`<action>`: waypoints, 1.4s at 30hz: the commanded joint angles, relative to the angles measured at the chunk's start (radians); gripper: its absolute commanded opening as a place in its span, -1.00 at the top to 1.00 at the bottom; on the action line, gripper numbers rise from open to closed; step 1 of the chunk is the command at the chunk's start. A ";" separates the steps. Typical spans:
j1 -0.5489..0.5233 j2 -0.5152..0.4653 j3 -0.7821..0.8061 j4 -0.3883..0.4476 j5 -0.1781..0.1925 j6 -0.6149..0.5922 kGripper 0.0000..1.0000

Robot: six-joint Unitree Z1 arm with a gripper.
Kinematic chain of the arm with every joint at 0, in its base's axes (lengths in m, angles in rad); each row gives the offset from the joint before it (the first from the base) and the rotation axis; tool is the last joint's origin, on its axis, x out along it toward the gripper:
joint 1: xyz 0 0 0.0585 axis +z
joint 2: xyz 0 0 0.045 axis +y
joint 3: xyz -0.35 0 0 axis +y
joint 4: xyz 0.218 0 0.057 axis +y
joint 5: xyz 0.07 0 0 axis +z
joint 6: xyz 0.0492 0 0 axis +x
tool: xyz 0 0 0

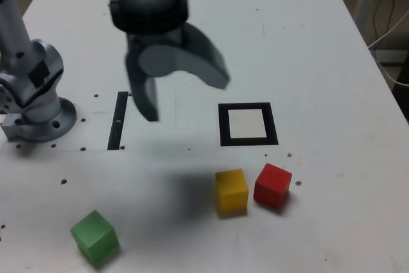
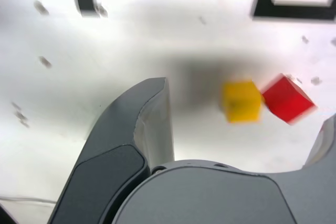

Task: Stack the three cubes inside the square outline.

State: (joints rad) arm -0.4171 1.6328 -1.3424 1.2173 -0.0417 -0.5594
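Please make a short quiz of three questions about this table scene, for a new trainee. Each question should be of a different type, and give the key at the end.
1. True or false: the square outline already has a cube inside it.
2. Multiple choice: in the exterior view, which cube lies nearest the red cube? A) the green cube B) the yellow cube C) neither, both are equally far
3. Fill in: the gripper hangs above the table with its jaws ____ and nothing between them.

Key
1. False; the white centre is bare and all three cubes sit on the table outside it.
2. B; the yellow one sits just beside the red one, the green one far off toward the exterior view's left.
3. open
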 commanded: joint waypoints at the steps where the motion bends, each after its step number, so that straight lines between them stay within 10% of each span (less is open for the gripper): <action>1: -0.021 0.044 -0.158 0.005 0.008 -0.121 -0.99; 22: -0.090 0.377 -0.384 0.011 0.030 -0.627 -0.98; 42: -0.081 0.608 -0.528 0.003 0.045 -0.744 -0.98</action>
State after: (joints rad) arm -0.5043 2.2341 -1.8666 1.2252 0.0051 -1.3006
